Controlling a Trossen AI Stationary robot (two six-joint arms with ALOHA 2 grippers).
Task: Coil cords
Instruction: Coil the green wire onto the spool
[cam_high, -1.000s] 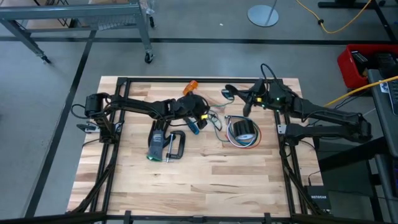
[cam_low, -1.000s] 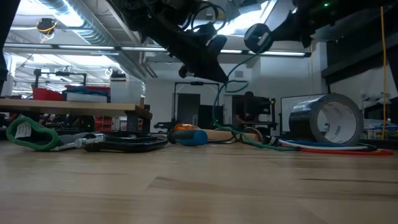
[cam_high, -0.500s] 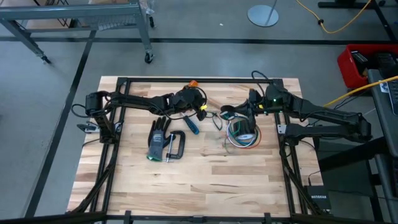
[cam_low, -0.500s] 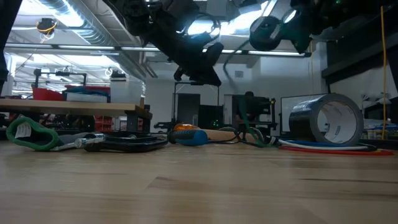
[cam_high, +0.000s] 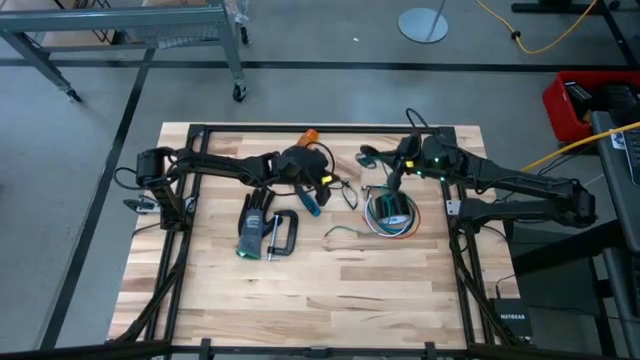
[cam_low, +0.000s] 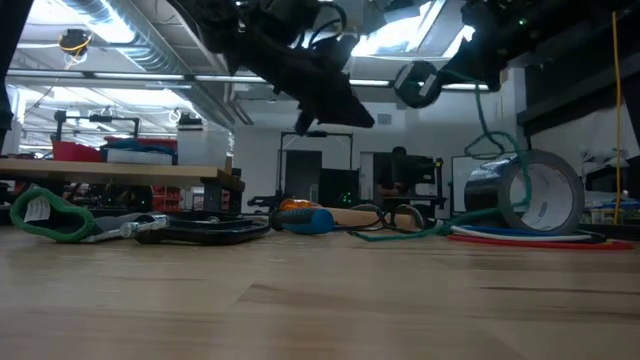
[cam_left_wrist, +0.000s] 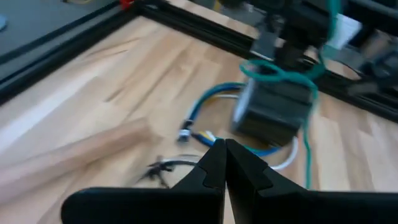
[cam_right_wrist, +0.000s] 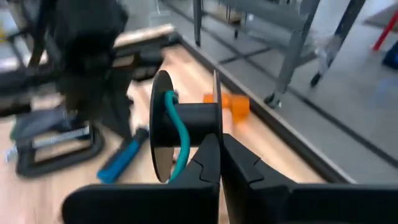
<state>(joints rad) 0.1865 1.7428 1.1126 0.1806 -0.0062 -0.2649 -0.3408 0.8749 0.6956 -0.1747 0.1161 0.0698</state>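
I'm looking at a workshop/lab: concrete floor (cam_high: 300, 40), metal cart (cam_high: 130, 30), exposed ceiling ducts (cam_low: 110, 20), cluttered benches (cam_low: 120, 170).

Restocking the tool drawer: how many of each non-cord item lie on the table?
Glove: 1
Clamp: 1
Screwdriver: 1
Hammer: 1
Tape roll: 1
Total: 5

Even, soft light fills the overhead view, with faint shadows. The low view is backlit: bright ceiling lights (cam_low: 120, 95) glare at upper left and top centre, leaving the arms as silhouettes. Both wrist views are heavily motion-blurred, background smeared.
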